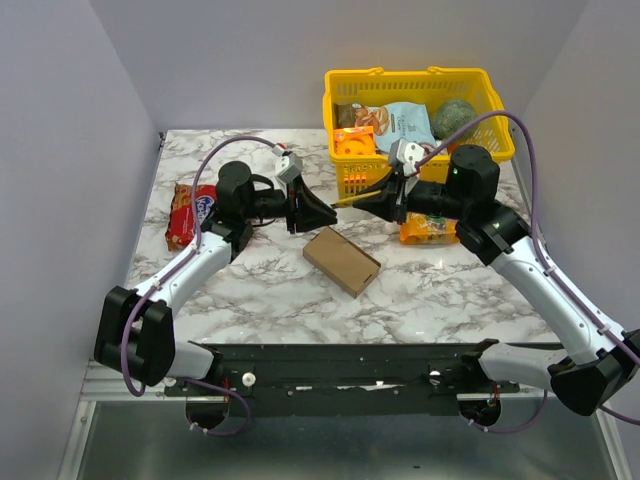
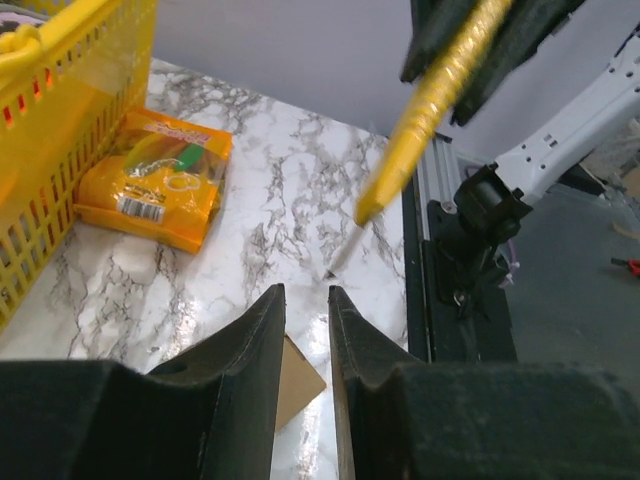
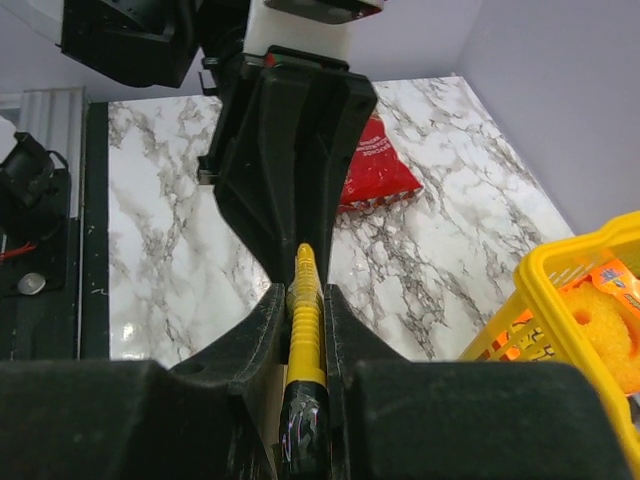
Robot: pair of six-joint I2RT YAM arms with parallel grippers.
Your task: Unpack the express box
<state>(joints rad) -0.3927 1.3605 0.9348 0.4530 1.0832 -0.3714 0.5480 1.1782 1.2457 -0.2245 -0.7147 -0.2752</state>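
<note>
The express box (image 1: 341,260), a flat brown cardboard mailer, lies closed on the marble table in front of both grippers. One of its corners (image 2: 298,385) shows under my left fingers. My right gripper (image 1: 380,202) (image 3: 302,290) hangs above the table and is shut on a yellow pen-shaped tool (image 3: 306,325) with a black tail. The tool's tip (image 1: 348,200) points left at my left gripper (image 1: 328,216). In the left wrist view the tool (image 2: 430,110) slants down just ahead of my left gripper (image 2: 306,298). The left jaws stand a narrow gap apart with nothing between them.
A yellow plastic basket (image 1: 500,130) (image 2: 60,120) holding several items stands at the back right. An orange snack bag (image 1: 428,230) (image 2: 150,175) lies in front of it. A red snack bag (image 1: 185,213) (image 3: 375,165) lies at the left. White walls enclose the table.
</note>
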